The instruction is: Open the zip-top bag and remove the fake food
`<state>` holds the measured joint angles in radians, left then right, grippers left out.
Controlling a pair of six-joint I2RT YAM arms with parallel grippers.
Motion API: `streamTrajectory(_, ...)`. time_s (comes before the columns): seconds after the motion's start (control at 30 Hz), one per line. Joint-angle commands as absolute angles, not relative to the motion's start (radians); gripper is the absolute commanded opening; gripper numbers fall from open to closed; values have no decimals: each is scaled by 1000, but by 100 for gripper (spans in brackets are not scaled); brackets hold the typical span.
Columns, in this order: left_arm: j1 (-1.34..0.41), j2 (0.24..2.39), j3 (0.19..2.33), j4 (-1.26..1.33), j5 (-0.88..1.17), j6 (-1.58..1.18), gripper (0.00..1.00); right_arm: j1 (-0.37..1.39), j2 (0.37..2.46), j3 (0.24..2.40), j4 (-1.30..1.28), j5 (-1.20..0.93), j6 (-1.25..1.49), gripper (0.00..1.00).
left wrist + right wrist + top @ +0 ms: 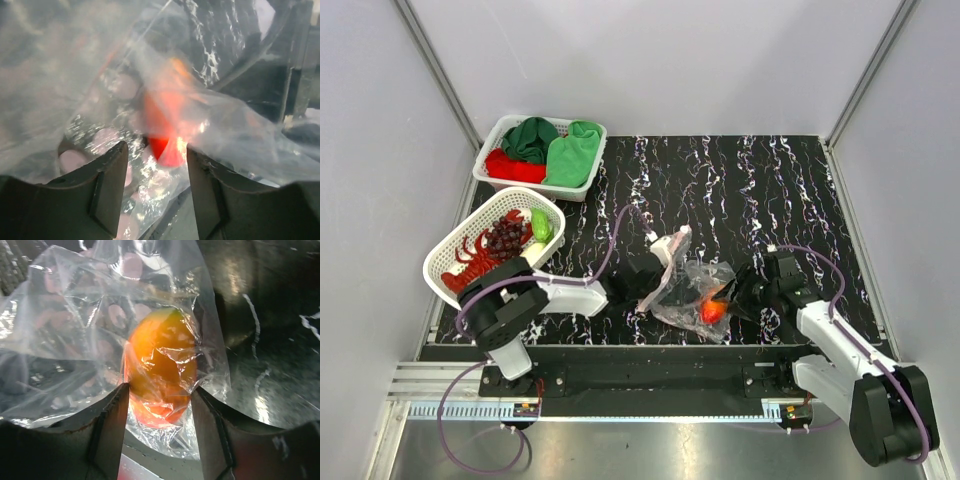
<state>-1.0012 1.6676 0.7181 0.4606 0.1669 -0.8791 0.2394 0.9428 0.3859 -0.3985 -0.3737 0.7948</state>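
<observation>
Table: we see black marbled top with both arms reaching in from the near edge.
Cloth basket: far left, holding folded green and red cloths.
Oval basket: left, nearer than the cloth basket, holding the red lobster, dark grapes and green vegetable.
Zip-top bag: near centre, crumpled, between the two grippers; its long axis runs from far-left to near-right, and the pink zip strip is at the far-left end.
Left gripper: at the bag's left side, fingers apart with film across the gap; we cannot tell whether it pinches the film.
Right gripper: at the bag's right side, fingers pressed on either side of the fruit through the film.
Orange-red fruit: inside the bag at its near-right end, long axis in line with the right fingers, greenish tip pointing away from that wrist.
</observation>
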Motion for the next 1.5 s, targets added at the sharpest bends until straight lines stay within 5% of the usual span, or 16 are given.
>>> streamTrajectory(0.0, -993, 1719, 770, 566, 290, -879, 56, 238, 956, 370, -215, -452, 830, 56)
streamTrajectory(0.13, -980, 1767, 779, 592, 318, -899, 56, 236, 1003, 382, -175, -474, 816, 33)
streamTrajectory(0.3, -957, 1779, 781, 578, 319, -899, 56, 236, 1060, 380, -126, -505, 799, 29)
streamTrajectory(0.53, -945, 1809, 798, 480, 305, -882, 60, 236, 1149, 380, -69, -508, 773, 0)
streamTrajectory(0.9, -942, 1850, 841, 419, 291, -847, 75, 238, 1307, 408, 68, -598, 736, 0)
streamTrajectory(1.47, -920, 1698, 792, 368, 166, -860, 77, 238, 1221, 456, -134, -506, 614, 0)
